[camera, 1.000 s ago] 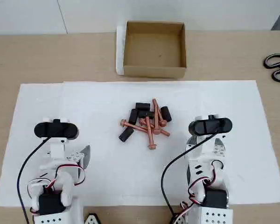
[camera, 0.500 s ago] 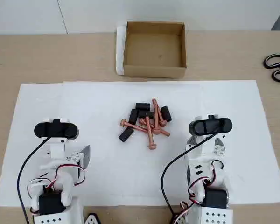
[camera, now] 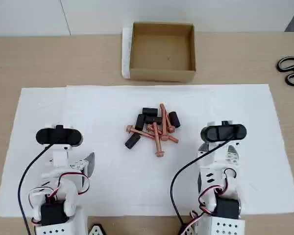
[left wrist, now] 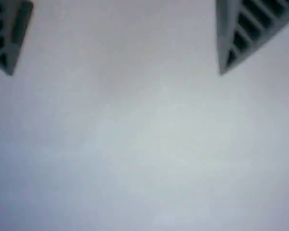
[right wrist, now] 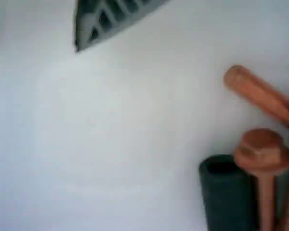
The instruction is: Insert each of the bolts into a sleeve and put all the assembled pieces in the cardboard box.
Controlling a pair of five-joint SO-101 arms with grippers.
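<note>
the copper-coloured bolts (camera: pixel 159 129), smooth shafts with flanged heads, lie tangled with the short matte black sleeves (camera: pixel 133 141) mid-sheet on the white paper (camera: pixel 63 107). none is joined yet, i'd say, and the cardboard box (camera: pixel 161 75) beyond holds no piece. left tool (left wrist: pixel 115 72) spread wide above bare paper; right tool (camera: pixel 208 149) near the pile, grip i cannot tell. wood-grain desk (camera: pixel 39 58) beneath.

I see a black sleeve (right wrist: pixel 226 192) on white paper (right wrist: pixel 86 144), one copper flanged bolt (right wrist: pixel 262 154) against it, another bolt (right wrist: pixel 260 96) nearby.
</note>
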